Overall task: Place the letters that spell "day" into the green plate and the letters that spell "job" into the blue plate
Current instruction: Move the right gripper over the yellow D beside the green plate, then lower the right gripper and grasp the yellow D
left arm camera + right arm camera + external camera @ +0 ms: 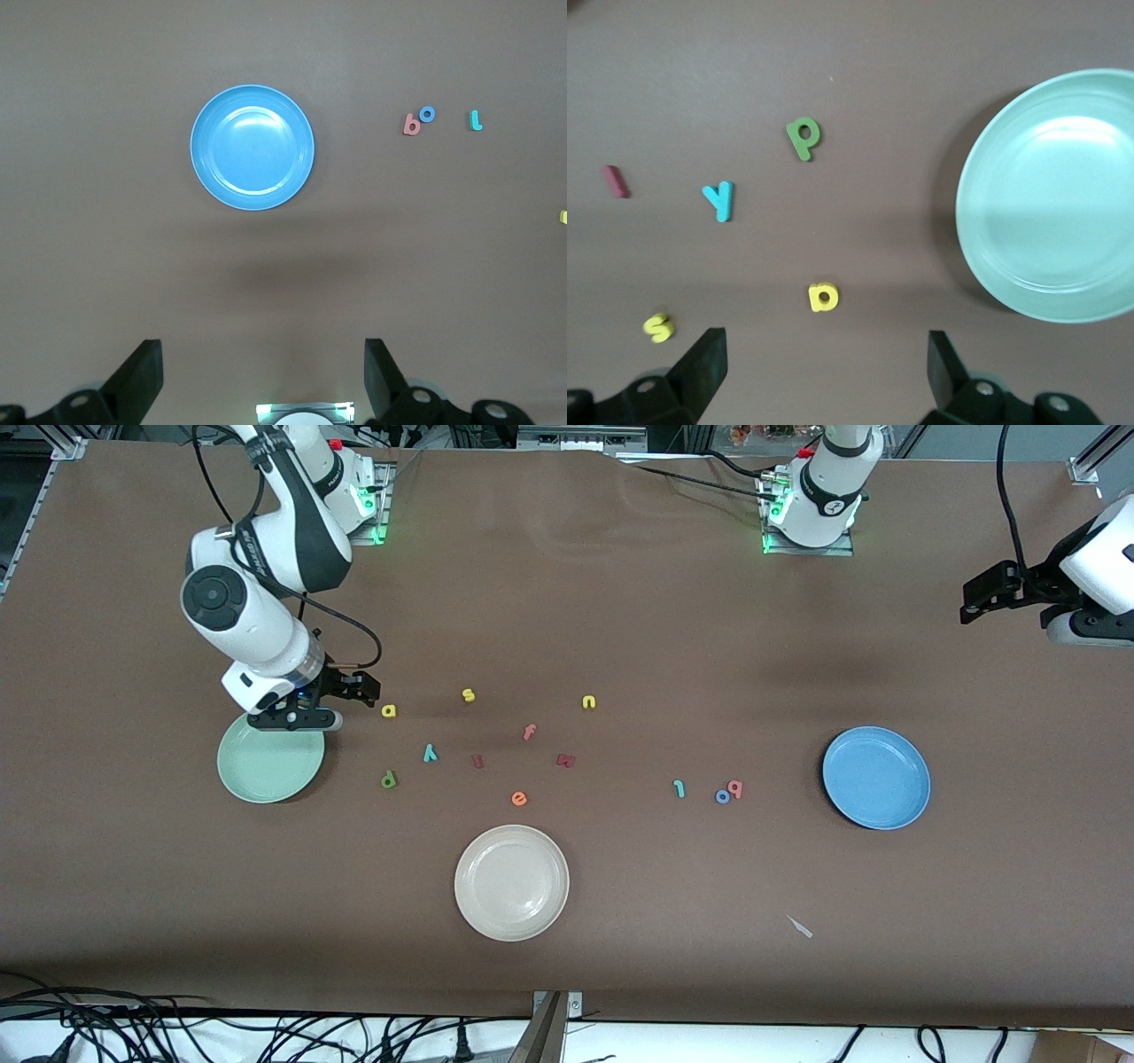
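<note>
Right gripper (350, 695) open over table beside green plate (266, 771); left gripper (979, 602) open, parked at table end; plates empty.

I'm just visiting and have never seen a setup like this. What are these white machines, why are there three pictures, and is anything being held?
They are two robot arms bolted along one edge of a brown table. One picture looks down from a high camera facing them; the other two come from cameras on each arm's wrist. The right gripper hangs open over the table beside the green plate. The left gripper waits open above the table's other end, up from the blue plate. Neither holds anything. Small foam letters lie scattered between the plates: a yellow "a", teal "y" and green "d" by the green plate, others farther along, and a cream plate nearest the camera.
</note>
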Available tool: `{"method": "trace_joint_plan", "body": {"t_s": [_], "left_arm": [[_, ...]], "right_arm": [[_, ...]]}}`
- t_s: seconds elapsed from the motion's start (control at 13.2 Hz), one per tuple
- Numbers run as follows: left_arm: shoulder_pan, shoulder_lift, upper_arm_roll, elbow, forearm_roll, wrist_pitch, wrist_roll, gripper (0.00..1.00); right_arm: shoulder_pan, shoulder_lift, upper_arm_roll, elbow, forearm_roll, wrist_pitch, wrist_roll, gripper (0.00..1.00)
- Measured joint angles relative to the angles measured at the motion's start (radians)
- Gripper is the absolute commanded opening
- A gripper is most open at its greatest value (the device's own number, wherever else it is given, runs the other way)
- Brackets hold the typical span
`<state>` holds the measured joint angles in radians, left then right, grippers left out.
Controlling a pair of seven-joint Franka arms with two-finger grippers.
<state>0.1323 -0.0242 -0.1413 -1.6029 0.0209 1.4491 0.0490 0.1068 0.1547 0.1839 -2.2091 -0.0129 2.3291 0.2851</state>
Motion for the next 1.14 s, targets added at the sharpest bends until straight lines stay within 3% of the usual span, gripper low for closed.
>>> {"method": "trace_joint_plan", "body": {"t_s": [0.38,1.14], "left_arm": [[0.0,0.002,0.0,0.0,0.0,0.0,0.0,1.0],[0.008,0.004,0.009,0.0,0.0,0.0,0.0,1.0]], "right_arm": [[0.014,0.068,0.008,-0.027,0.0,0.097,0.063,1.0],[0.058,0.176,0.0,-0.039,-0.028,0.154,0.178,0.99]]}}
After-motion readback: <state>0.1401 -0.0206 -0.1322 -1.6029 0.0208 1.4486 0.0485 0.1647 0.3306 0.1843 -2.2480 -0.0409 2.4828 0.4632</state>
